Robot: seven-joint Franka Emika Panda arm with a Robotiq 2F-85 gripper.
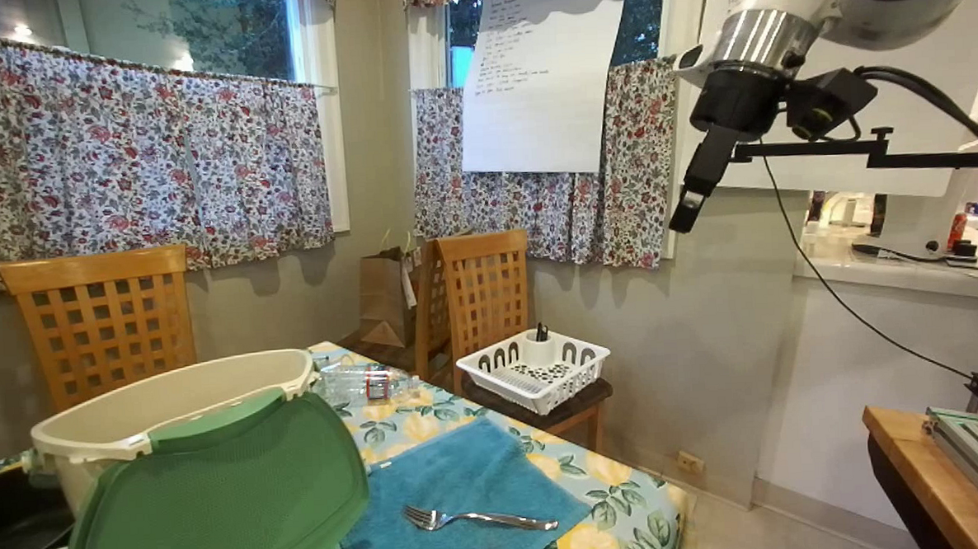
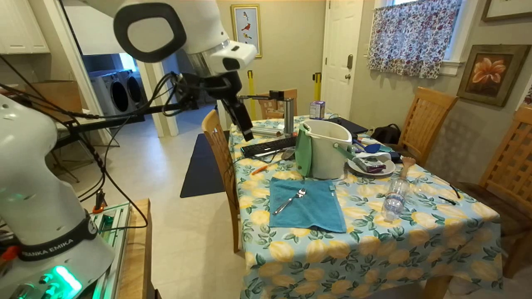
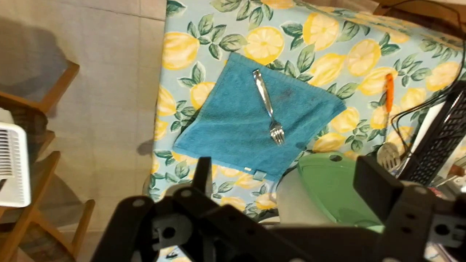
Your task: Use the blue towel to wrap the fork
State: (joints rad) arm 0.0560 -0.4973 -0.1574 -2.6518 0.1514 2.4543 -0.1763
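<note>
The blue towel (image 3: pixel 233 120) lies spread flat on the lemon-patterned table, and both exterior views show it too (image 1: pixel 457 482) (image 2: pixel 316 211). On top of it rests the silver fork (image 3: pixel 267 100), its tines toward the green lid side and its handle near a towel edge; an exterior view shows it slanting across the cloth (image 2: pixel 289 201). High above the table, apart from towel and fork, hangs my gripper (image 3: pixel 289 174). Its two black fingers (image 3: pixel 202 174) stand wide apart with nothing between them. In an exterior view the gripper (image 1: pixel 684 212) is up near the wall.
A cream bucket (image 2: pixel 330 153) with a green lid (image 1: pixel 226 492) hanging at its side stands against the towel's edge. Nearby are a plastic bottle (image 2: pixel 395 199), a keyboard (image 2: pixel 268 146), an orange-handled utensil (image 3: pixel 389 92) and a plate (image 2: pixel 372 166). A white dish rack (image 1: pixel 534 371) sits on a chair.
</note>
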